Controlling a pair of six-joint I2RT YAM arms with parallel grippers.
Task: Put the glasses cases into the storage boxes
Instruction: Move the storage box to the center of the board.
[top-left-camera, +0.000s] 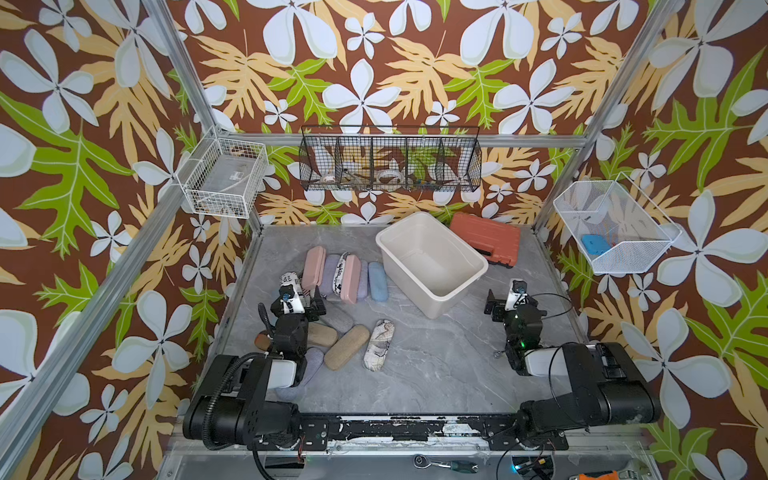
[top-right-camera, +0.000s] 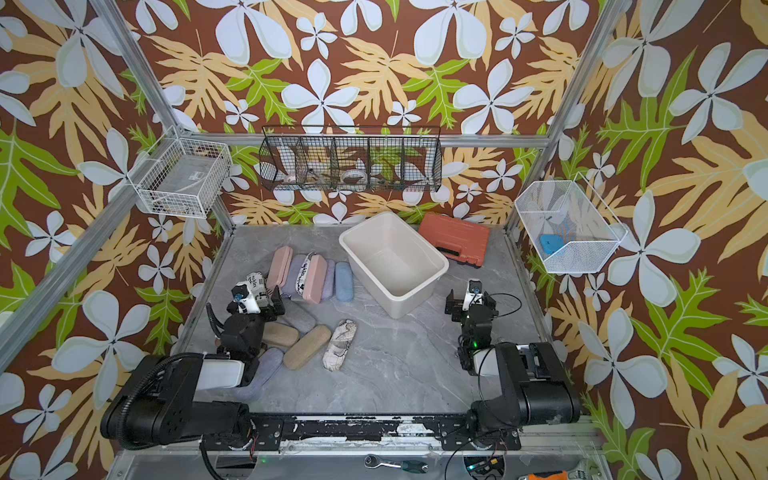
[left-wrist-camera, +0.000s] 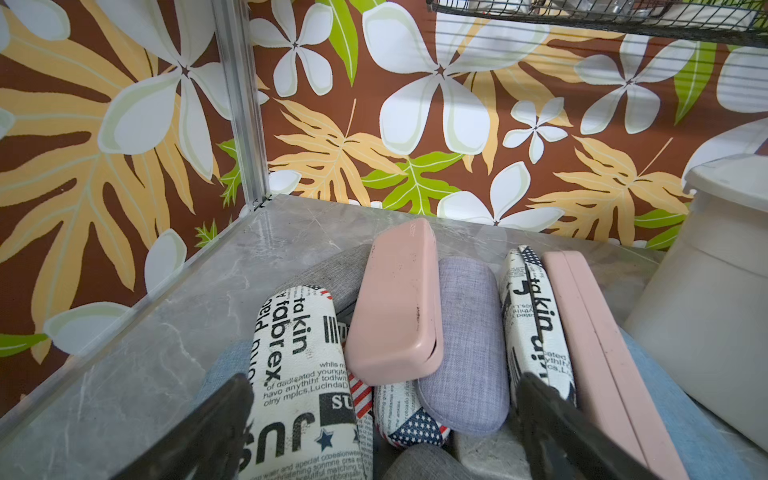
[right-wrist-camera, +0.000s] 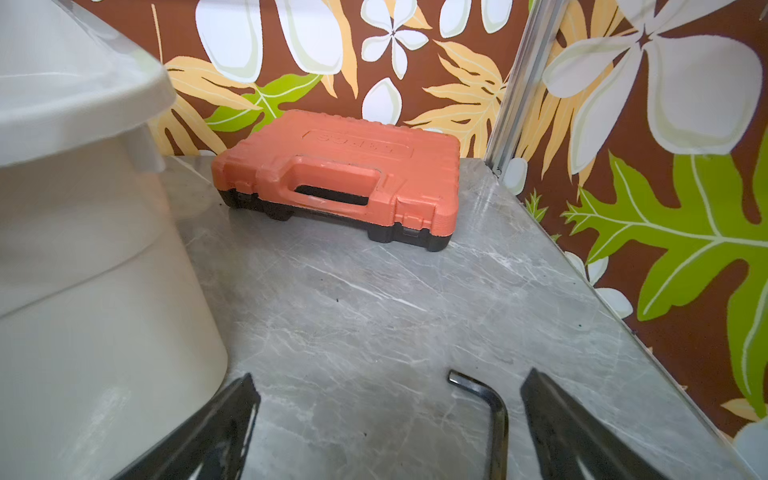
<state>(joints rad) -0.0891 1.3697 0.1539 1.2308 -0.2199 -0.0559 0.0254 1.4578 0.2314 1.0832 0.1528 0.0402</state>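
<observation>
Several glasses cases lie on the left half of the table: two pink cases (top-left-camera: 313, 266) (top-left-camera: 351, 277), a lavender case (top-left-camera: 331, 274), a light blue case (top-left-camera: 377, 281), a tan woven case (top-left-camera: 347, 347) and a newspaper-print case (top-left-camera: 379, 344). The cream storage box (top-left-camera: 436, 266) stands empty behind the middle. My left gripper (left-wrist-camera: 384, 382) hangs open over the pile, above a newspaper-print case (left-wrist-camera: 299, 374), a pink case (left-wrist-camera: 395, 303) and a lavender case (left-wrist-camera: 461, 340). It holds nothing. My right gripper (right-wrist-camera: 390, 378) is open over bare table, right of the storage box (right-wrist-camera: 83, 249).
An orange-red tool case (top-left-camera: 486, 239) lies behind the tub at the back right. A hex key (right-wrist-camera: 494, 399) lies on the table under my right gripper. A white wire basket (top-left-camera: 224, 176), a black mesh basket (top-left-camera: 390, 160) and a white mesh basket (top-left-camera: 611, 226) hang on the walls.
</observation>
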